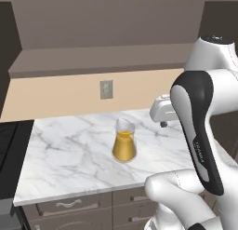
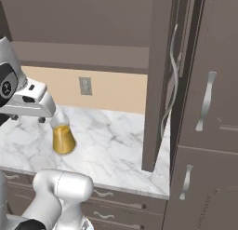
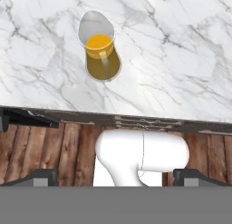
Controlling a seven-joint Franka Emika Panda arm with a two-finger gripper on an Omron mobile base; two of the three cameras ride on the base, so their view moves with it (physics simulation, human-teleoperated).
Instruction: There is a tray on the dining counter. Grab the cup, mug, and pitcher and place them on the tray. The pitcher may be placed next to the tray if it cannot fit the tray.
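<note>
Pitcher (image 1: 124, 141) upright mid-counter (image 1: 69, 154), full of juice. Your gripper (image 3: 116, 175) spread wide, empty, hanging above and apart. You risk tipping it: glass slick, neck narrow, liquid sloshes if you clip rim.

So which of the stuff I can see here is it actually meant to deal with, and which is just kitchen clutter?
Part of the job:
- pitcher with orange-yellow liquid, standing upright on the marble
- end effector, open, holding nothing

Just there:
- marble countertop
- wall outlet
- drawers below the counter
- tall cabinet
</note>
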